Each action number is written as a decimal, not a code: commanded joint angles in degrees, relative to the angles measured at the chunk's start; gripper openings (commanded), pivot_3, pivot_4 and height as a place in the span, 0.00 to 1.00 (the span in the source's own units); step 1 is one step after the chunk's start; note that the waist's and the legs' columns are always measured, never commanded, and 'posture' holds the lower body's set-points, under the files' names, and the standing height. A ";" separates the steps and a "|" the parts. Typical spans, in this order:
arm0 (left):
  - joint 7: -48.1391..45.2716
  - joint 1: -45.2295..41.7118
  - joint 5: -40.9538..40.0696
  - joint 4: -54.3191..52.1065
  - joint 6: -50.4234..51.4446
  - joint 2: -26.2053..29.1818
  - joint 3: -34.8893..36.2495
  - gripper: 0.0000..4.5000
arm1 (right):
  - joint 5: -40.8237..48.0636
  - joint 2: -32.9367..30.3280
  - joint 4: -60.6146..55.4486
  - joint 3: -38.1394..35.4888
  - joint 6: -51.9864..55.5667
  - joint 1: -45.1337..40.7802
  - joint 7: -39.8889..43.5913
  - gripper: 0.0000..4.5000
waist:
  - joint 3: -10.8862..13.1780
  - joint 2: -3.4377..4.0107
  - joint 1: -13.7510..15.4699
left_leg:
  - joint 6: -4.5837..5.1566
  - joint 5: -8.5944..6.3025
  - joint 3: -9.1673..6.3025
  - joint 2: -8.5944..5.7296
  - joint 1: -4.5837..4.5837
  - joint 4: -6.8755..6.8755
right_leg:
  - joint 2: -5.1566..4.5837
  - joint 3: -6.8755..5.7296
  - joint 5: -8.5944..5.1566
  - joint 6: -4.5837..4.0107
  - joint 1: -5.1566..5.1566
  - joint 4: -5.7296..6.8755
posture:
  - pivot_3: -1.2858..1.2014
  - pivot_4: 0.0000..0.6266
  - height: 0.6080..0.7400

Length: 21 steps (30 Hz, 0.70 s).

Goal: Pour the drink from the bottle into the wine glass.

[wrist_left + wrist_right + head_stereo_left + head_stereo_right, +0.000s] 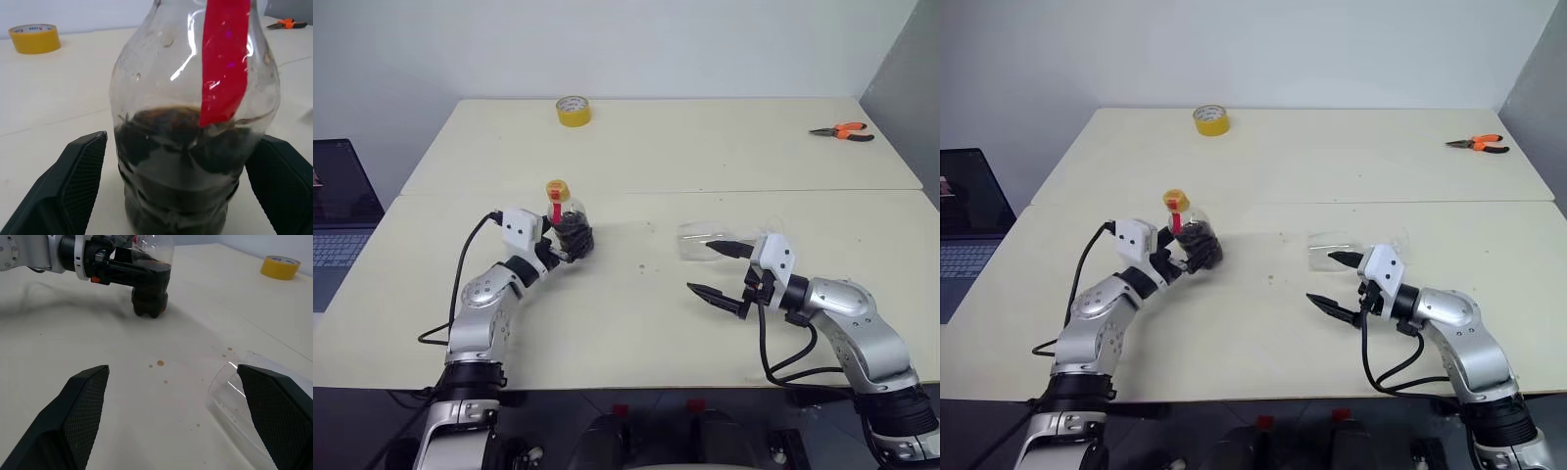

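At far left a laptop lies beside the pale table. The left gripper is seen with its two black fingers spread wide on either side of the bottle, which stands upright at left of centre with its yellow cap on; whether the pads touch the plastic cannot be told, and no squeeze is evident. The drink fills roughly the lower half of the bottle. Small brown spots mark the tabletop between bottle and glass. Right of centre the wine glass lies on its side, its open rim facing the bottle, just beside the upper finger of the right gripper, whose jaws stand apart and hold nothing. A yellow tape roll and orange-handled pliers rest far back. Risk is judged as follows: with the cap on and the glass toppled, any tilt of the bottle would yield nothing or spill; the rounded glass may roll away if nudged by a finger.
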 commanded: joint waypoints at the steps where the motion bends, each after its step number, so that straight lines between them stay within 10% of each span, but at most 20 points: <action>1: -0.94 -1.61 0.61 1.56 -2.78 -0.32 0.04 1.00 | -0.31 -0.52 -0.44 -0.12 -1.26 -0.72 0.61 1.00 | 0.01 -0.02 -0.01 | 0.00 0.00 0.00 0.00 0.00 0.00 | 0.00 0.00 0.00 0.00 0.00 0.00 | 0.52 0.24 1.00; 11: -1.88 -0.64 0.55 1.25 -3.73 -0.80 0.35 0.47 | -1.31 -1.71 2.88 -1.18 -2.96 -2.74 1.34 1.00 | 0.10 -0.16 -0.03 | 0.00 0.00 0.00 0.00 -0.01 0.00 | 0.00 0.00 0.00 0.00 -0.04 0.03 | 0.52 0.24 1.00; 21: 1.66 1.40 1.84 -4.52 -3.26 -3.02 -1.00 0.37 | 2.21 2.35 2.85 -1.79 8.27 -15.53 -4.66 1.00 | 0.12 -0.19 -0.07 | -0.01 0.00 0.01 0.02 -0.07 -0.01 | 0.00 0.02 0.01 -0.02 -0.15 0.06 | 0.52 0.24 1.00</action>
